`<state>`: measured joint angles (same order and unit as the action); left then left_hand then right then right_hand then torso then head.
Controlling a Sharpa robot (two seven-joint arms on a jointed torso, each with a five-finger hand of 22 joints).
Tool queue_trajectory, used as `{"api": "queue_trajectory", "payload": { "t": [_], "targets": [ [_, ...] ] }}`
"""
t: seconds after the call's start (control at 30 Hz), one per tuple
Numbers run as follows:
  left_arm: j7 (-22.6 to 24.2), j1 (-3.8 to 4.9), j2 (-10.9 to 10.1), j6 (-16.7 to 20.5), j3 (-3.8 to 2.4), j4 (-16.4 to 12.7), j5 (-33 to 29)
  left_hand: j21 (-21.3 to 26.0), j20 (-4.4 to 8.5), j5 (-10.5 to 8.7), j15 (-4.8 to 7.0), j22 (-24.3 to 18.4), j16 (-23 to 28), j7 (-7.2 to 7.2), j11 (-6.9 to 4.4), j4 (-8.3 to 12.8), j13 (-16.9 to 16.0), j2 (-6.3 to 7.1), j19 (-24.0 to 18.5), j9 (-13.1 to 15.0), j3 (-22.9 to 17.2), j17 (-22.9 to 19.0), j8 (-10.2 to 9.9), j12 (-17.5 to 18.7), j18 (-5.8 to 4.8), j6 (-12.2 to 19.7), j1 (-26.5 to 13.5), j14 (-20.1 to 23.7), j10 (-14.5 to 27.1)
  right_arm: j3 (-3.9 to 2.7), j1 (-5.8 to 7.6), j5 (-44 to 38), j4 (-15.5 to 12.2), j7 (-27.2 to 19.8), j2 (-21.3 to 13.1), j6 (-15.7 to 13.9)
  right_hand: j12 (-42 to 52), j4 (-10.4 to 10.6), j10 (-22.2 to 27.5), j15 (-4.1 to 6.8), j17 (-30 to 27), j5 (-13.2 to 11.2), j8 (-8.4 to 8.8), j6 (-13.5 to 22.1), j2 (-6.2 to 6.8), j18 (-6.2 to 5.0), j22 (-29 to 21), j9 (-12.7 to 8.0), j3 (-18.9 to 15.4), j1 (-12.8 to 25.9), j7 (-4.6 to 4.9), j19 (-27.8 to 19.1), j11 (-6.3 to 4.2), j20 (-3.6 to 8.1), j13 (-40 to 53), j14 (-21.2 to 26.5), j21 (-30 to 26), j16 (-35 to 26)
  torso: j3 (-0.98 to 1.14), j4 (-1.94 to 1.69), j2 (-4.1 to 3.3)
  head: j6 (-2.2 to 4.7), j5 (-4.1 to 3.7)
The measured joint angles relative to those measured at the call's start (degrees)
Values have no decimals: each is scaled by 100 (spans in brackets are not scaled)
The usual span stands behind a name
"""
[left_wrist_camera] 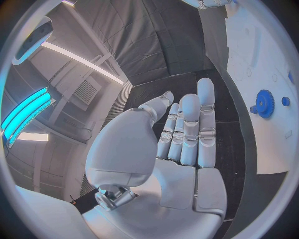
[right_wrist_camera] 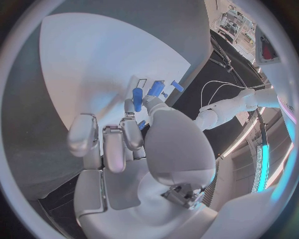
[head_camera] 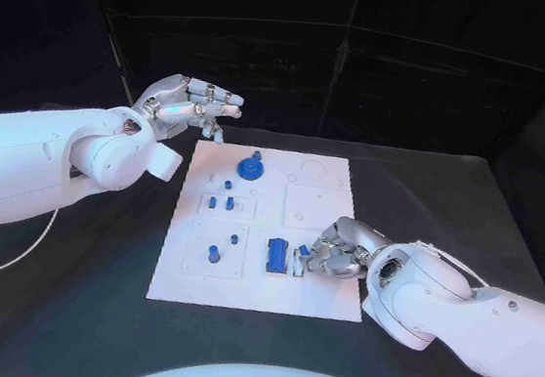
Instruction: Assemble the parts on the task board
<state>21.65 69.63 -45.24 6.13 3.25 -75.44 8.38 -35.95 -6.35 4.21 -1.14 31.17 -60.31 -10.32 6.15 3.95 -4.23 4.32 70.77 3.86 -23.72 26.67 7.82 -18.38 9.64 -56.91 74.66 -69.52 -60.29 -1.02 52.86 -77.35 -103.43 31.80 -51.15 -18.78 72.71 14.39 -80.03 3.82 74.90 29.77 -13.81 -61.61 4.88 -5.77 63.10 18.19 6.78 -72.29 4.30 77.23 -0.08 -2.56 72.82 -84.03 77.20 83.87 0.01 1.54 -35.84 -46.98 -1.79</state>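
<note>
Right robot hand (head_camera: 333, 250) pinches a small blue part (head_camera: 304, 252) over the task board (head_camera: 250, 284); left robot hand (head_camera: 190, 105) hovers, fingers straight, holding nothing.

The right hand (head_camera: 333, 252) covers the near right part of the task board (head_camera: 249, 289), the small blue piece (head_camera: 303, 252) at its fingertips still in plain view. The pegs (head_camera: 231, 184) on the board's left side are small but can be told apart. In the left wrist view the blue gear (left_wrist_camera: 266, 103) sits at the picture's edge
</note>
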Motion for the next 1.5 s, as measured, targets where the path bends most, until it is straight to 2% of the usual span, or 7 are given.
{"api": "queue_trajectory", "payload": {
  "t": [0.4,0.73,0.8,0.93,1.0,1.1,1.5],
  "targets": [
    [0,0,-1,0,0,-5,0,0,0,0,0,0,0,0,0,0,0,0,0,0,0,1,0,0,0,0,0,0,0,0,0,60,124,99,157,193,0,61,0,-1,0,34,1,-71,-35,0,5,53,-86,86,-36,0,-1,0,4,0,0,0,4,7,-1,-25,31],
    [0,0,3,-1,0,-3,0,0,0,0,0,0,0,0,0,0,0,0,0,0,0,1,0,0,0,0,0,0,0,0,0,24,135,136,178,289,0,132,-22,-1,0,32,-33,-96,-6,0,4,106,-251,159,-30,0,-23,0,3,0,0,0,7,10,1,-37,38],
    [0,0,4,-1,0,-1,0,0,0,0,0,0,0,0,0,0,0,0,0,0,0,1,0,0,0,0,0,0,0,0,0,11,140,142,181,295,0,166,-22,-1,0,-202,-48,-96,12,0,-11,130,-380,289,-29,-1,-23,0,3,0,0,0,7,10,2,-37,38],
    [0,0,6,-1,0,0,0,22,0,0,0,-5,0,0,0,0,0,0,0,0,0,-13,0,-27,0,0,0,0,0,0,0,-17,143,148,186,293,0,208,-22,-1,0,-1097,-61,-96,-10,0,-53,172,-667,493,-29,-1,-23,0,-4,0,0,0,7,10,2,-37,29],
    [0,0,7,-1,0,1,0,22,0,0,0,-5,0,0,0,0,0,0,0,0,0,-13,0,-27,0,0,0,0,0,0,0,-28,143,149,188,290,0,215,-22,-1,0,-1376,-61,-95,-18,0,-58,191,-789,575,-29,-1,-23,0,-4,0,0,0,7,10,2,-37,26],
    [0,0,7,-2,0,3,0,22,0,0,0,-5,0,0,0,0,0,0,0,0,0,-13,0,-27,0,0,0,0,0,0,0,-40,143,150,191,284,0,220,-22,-1,0,-1509,-61,-95,-58,0,-65,211,-905,614,-29,-1,-23,0,-4,0,0,0,5,10,2,-33,24],
    [-1,0,8,-4,0,7,0,22,0,0,0,-5,0,0,0,0,0,0,0,0,0,-13,0,-27,0,0,0,0,0,0,0,-71,63,141,146,247,0,231,-22,-2,0,-1590,-106,-95,-165,0,-30,279,-1169,844,-29,-1,-23,0,26,0,0,0,7,10,2,-34,19]
  ]
}}
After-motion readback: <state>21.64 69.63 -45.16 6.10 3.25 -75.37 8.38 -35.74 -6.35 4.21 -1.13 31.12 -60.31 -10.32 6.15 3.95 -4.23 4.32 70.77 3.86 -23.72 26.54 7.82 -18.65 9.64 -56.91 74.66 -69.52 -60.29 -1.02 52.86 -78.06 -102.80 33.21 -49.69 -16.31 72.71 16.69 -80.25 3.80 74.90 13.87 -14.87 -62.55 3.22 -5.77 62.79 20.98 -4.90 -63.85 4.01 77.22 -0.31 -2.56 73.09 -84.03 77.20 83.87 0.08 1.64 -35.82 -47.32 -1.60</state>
